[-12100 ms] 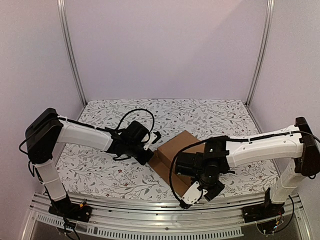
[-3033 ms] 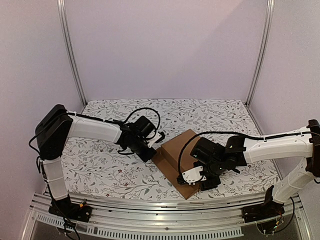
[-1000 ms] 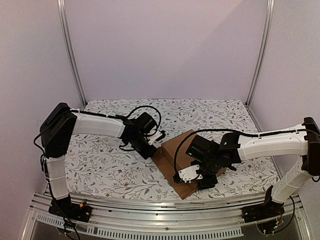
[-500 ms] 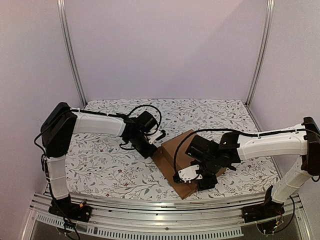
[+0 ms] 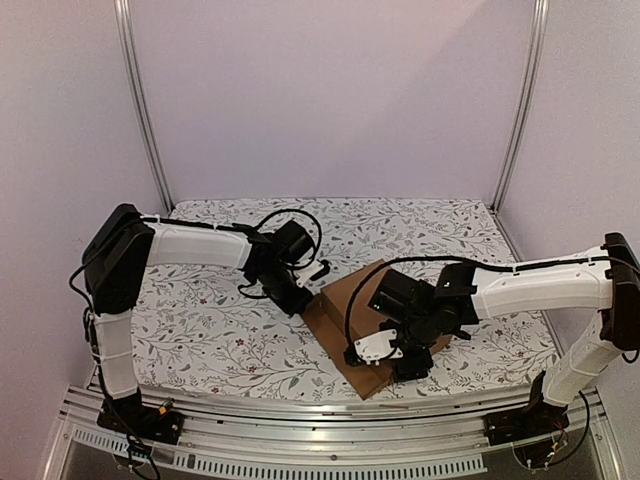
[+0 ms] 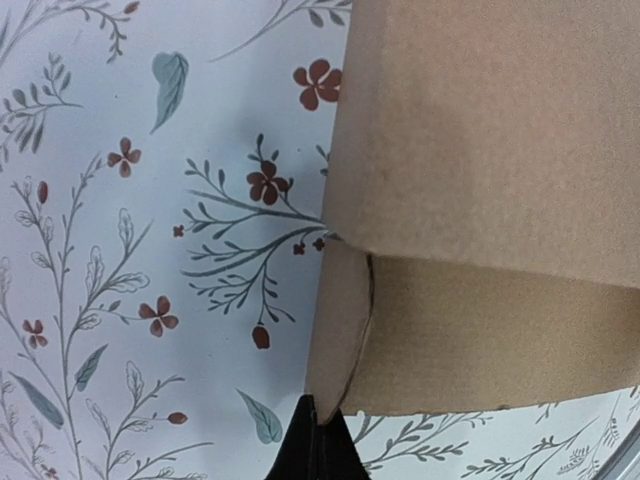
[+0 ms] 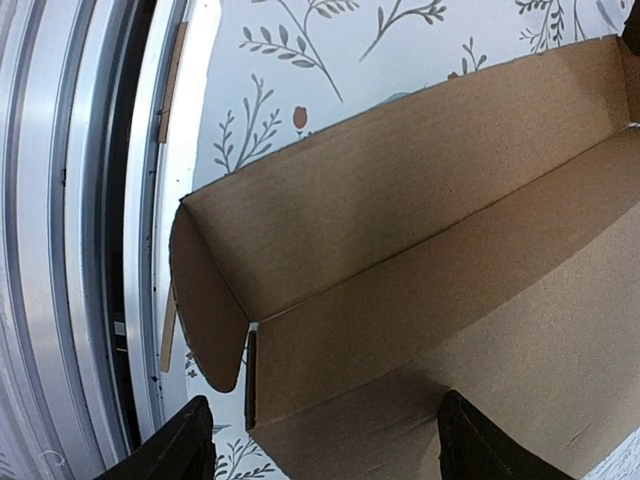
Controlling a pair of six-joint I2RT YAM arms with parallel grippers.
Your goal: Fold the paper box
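The paper box (image 5: 345, 300) is a plain brown cardboard sheet, partly folded, lying on the flowered table cover between the two arms. My left gripper (image 5: 300, 303) sits at its left corner. In the left wrist view the left gripper (image 6: 316, 452) is shut, its black tips touching the end of a rounded tab (image 6: 340, 330) on the box (image 6: 480, 150). My right gripper (image 5: 392, 358) hangs over the near half of the box. In the right wrist view the right gripper (image 7: 330, 450) is open wide above the box's inner panel (image 7: 400, 200), holding nothing. A rounded side flap (image 7: 205, 320) stands at that end.
The flowered table cover (image 5: 200, 340) stretches to the left and behind the box. A metal rail (image 5: 300, 420) runs along the near edge, close to the box's near end, and shows in the right wrist view as the rail (image 7: 80, 200). Pale walls close in the other sides.
The right gripper's jaws have spread a little wider and its wrist has crept slightly left over the box. The left gripper stays shut at the box's corner.
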